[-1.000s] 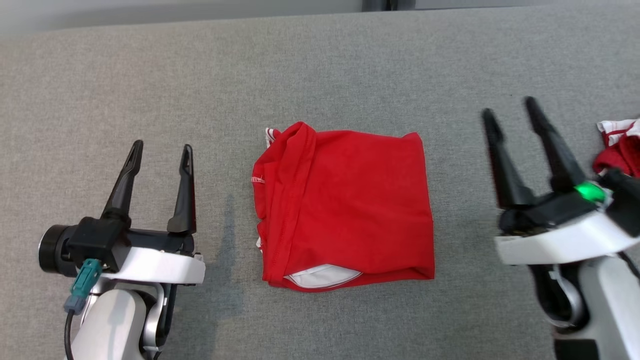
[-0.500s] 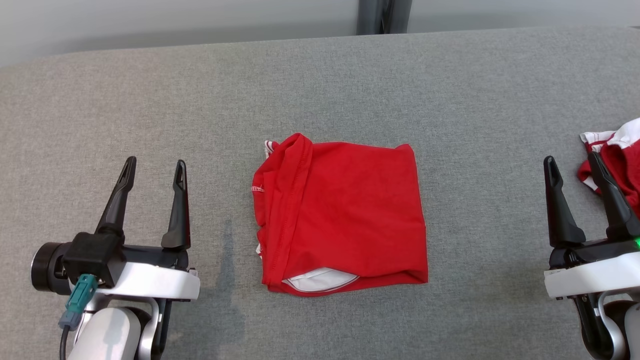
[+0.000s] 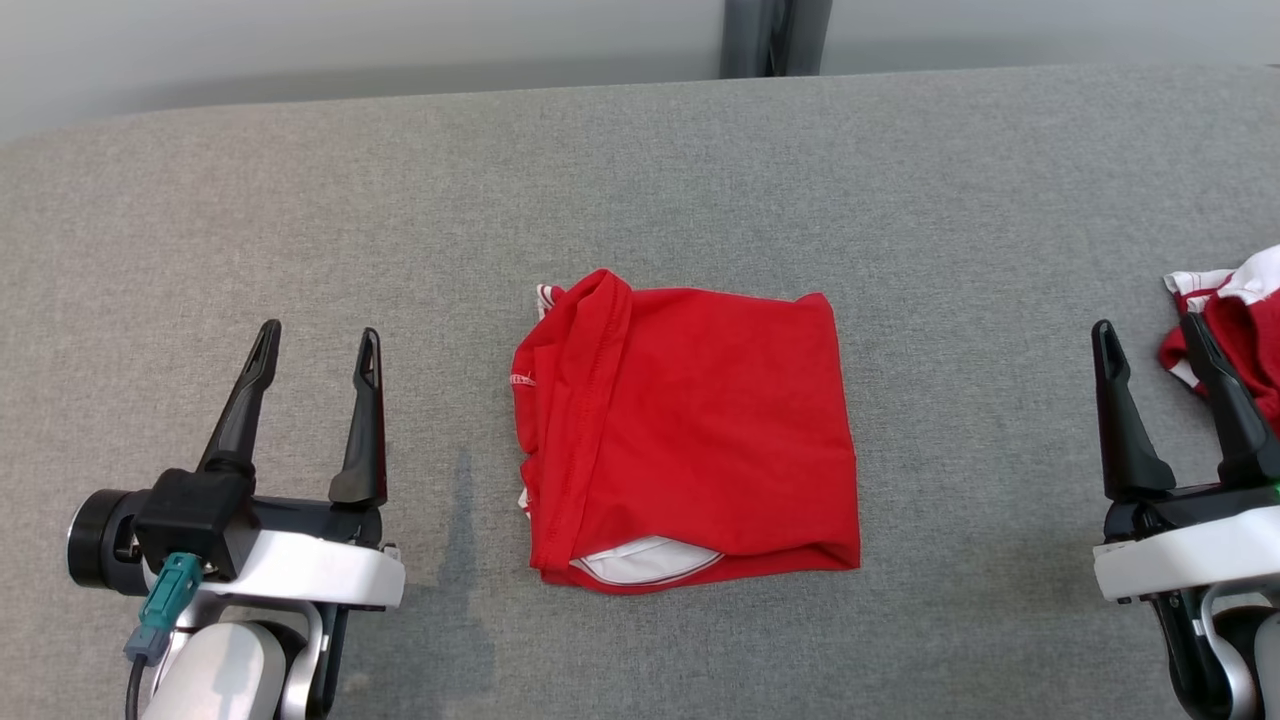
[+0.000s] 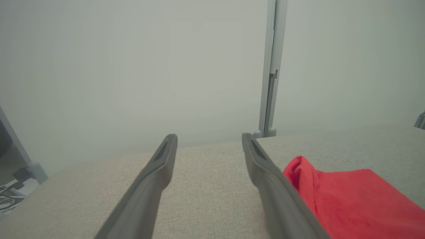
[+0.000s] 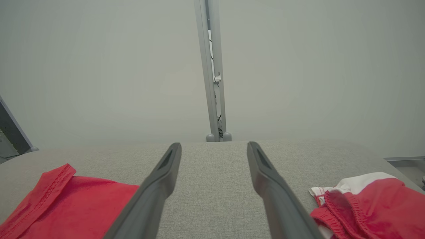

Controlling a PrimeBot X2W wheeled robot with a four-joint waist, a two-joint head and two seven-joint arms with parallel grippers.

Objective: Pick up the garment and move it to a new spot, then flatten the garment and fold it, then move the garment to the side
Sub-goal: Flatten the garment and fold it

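Observation:
The garment (image 3: pixel 690 440) is red with a white lining, folded into a rough square at the middle of the grey table (image 3: pixel 640 180). Its edge shows in the left wrist view (image 4: pixel 345 199) and the right wrist view (image 5: pixel 66 202). My left gripper (image 3: pixel 318 338) hovers open to the garment's left, well apart from it, with nothing between its fingers (image 4: pixel 156 179). My right gripper (image 3: pixel 1148 330) stands open far to the garment's right, also holding nothing, its fingers (image 5: pixel 265 179) pointing toward the table's far edge.
A second red and white crumpled cloth (image 3: pixel 1235 320) lies at the right edge of the table, just beside my right gripper, and shows in the right wrist view (image 5: pixel 368 205). A grey post (image 3: pixel 772 38) stands behind the table's far edge against a pale wall.
My right gripper has drawn back and down to the lower right, away from the garment. The head view has shifted slightly. The left gripper and the garment have stayed where they were.

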